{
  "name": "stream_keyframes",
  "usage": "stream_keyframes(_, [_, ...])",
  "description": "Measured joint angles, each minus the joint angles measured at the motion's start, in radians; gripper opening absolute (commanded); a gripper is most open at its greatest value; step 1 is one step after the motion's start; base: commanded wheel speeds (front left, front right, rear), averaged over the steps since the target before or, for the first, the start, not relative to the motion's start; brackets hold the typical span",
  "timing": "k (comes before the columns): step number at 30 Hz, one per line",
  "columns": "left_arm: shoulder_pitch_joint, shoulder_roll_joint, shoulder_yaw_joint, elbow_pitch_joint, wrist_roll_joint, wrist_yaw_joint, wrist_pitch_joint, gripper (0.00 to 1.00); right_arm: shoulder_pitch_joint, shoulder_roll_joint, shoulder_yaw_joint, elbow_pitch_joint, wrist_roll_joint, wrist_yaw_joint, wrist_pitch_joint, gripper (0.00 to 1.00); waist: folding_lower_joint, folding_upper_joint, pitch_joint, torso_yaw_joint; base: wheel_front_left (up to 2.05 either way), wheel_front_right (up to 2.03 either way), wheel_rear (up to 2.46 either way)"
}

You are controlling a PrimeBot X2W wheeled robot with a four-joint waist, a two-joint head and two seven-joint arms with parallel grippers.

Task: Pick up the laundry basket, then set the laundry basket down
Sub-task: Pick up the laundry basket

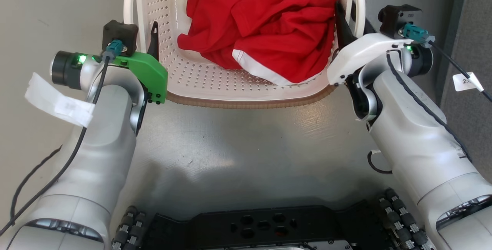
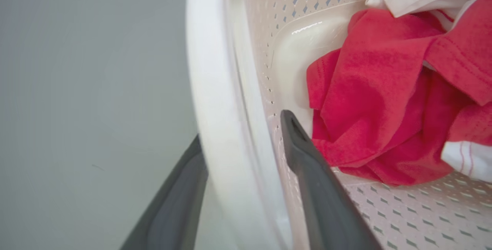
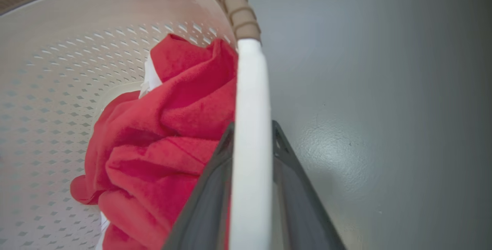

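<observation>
Since the laundry basket (image 1: 200,73) spans crosswise between both arms, dead ahead over the grey floor (image 1: 246,146), neither arm is nearer. Left end effector (image 2: 242,127) straddles the left handle (image 2: 215,88) plus wall, fingers pressed on it. Right end effector (image 3: 252,124) is clamped on the right handle (image 3: 250,88). Next move likely straight vertical, arms kept level. Resting or lifted: can't tell.

Ahead of me, crumpled red cloth garment (image 1: 276,31) in cream perforated plastic laundry basket (image 1: 200,77), between my left gripper (image 2: 242,127) and right gripper (image 3: 252,124).
</observation>
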Motion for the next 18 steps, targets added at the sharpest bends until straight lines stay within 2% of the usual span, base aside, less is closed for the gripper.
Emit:
stream_keyframes(2, [-0.003, -0.006, -0.007, 0.007, -0.007, -0.005, 0.000, 0.00, -0.001, 0.004, 0.008, 0.008, 0.007, -0.003, 0.000, 0.00, 0.0000, 0.0000, 0.000, -0.001, 0.00, 0.00, 0.00])
stream_keyframes(18, [0.000, -0.021, -0.041, 0.054, -0.077, -0.012, 0.000, 0.00, -0.015, 0.014, 0.031, 0.101, 0.051, -0.009, -0.001, 0.00, 0.0000, 0.0000, -0.060, -0.004, 0.00, 0.00, 0.00])
